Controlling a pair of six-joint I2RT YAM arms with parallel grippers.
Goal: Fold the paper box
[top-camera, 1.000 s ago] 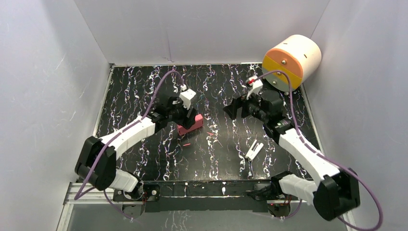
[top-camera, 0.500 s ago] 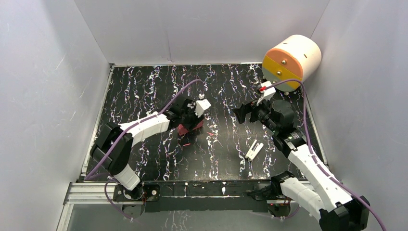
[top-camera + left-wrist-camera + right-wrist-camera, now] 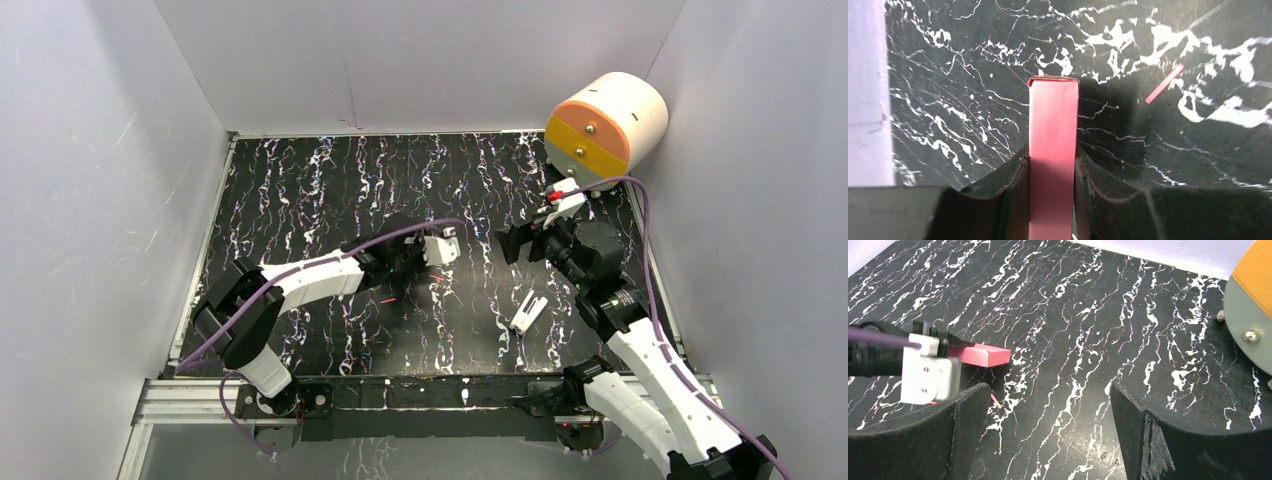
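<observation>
- The paper box (image 3: 1053, 115) already looks like a slim, closed pink-red block rather than a flat sheet, so most of the folding appears to be done.
- In the left wrist view its long face is smooth and its far end shows a thin folded edge. No loose flap sticks out there.
- The near end of the box is hidden inside the grip, so it cannot be told whether that end is tucked shut.
- What seems to be left is checking or pressing any last flap, then setting the box down and letting go.
- The box sits near the middle of the black marbled table (image 3: 300, 180), pointing toward the right arm. The pictures do not settle whether it rests on the surface or hangs just above it.
- The left gripper (image 3: 1052, 165) is clamped on the box, with one dark finger pressed against each long side and no gap showing.
- The right gripper (image 3: 1049, 390) is spread wide and holds nothing. It faces the box from nearby and does not touch it.
- A small pink sliver (image 3: 1164, 84) lies on the table just beside the box. It looks like a scrap, not part of the fold.
- A white clip (image 3: 527, 312) lies below the right gripper, apart from the box.
- A white-and-orange cylinder (image 3: 605, 118) stands at the far right corner, well apart from both.
</observation>
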